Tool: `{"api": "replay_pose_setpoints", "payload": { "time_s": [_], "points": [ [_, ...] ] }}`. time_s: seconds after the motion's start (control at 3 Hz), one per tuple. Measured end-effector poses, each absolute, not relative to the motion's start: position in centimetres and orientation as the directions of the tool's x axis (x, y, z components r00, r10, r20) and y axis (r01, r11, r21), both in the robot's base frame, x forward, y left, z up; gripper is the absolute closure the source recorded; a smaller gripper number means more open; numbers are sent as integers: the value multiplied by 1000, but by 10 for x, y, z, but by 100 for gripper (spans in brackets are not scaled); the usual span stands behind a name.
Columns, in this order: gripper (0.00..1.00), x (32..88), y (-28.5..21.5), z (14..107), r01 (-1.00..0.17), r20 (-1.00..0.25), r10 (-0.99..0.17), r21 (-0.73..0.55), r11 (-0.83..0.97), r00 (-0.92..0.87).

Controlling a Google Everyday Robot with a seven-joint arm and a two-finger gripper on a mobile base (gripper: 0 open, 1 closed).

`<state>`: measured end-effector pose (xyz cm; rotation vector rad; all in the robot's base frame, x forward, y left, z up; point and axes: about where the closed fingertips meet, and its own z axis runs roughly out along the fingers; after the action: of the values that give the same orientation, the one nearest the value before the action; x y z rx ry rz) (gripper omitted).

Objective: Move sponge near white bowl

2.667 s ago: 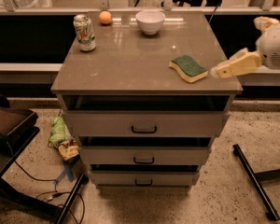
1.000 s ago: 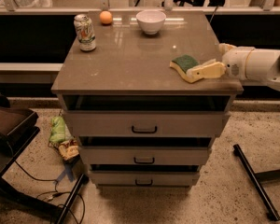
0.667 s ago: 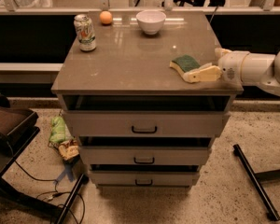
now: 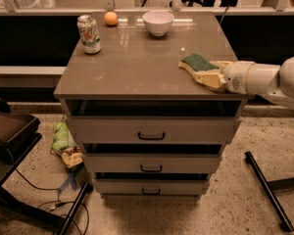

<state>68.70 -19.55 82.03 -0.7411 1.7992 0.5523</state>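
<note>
The sponge (image 4: pixel 197 62), pale yellow foam with a dark green top, lies on the right side of the brown cabinet top (image 4: pixel 137 58), near its front right corner. The white bowl (image 4: pixel 158 22) stands at the back, right of centre, well apart from the sponge. My gripper (image 4: pixel 208 71) reaches in from the right on a white arm (image 4: pixel 264 80). It is at tabletop height, right against the sponge's right and front edge. The sponge rests on the top.
A soda can (image 4: pixel 89 34) stands at the back left and a small orange ball (image 4: pixel 110 18) beside it. Below the top are three drawers (image 4: pixel 152 136). A railing runs behind the cabinet. Crumpled bags (image 4: pixel 63 143) and cables lie on the floor at the left.
My gripper has come in from the right and lowered to the sponge's right edge. The sponge has shifted slightly toward the back; the bowl, can and ball have not moved.
</note>
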Motion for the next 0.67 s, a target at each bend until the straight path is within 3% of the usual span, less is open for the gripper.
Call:
{"api": "replay_pose_setpoints", "payload": {
  "time_s": [0.33,0.67],
  "points": [
    [88,688,-192,820,-718,-944,-224,19,696,-242],
    [100,688,-190,820,-720,-944,-224,20,694,-242]
  ]
}}
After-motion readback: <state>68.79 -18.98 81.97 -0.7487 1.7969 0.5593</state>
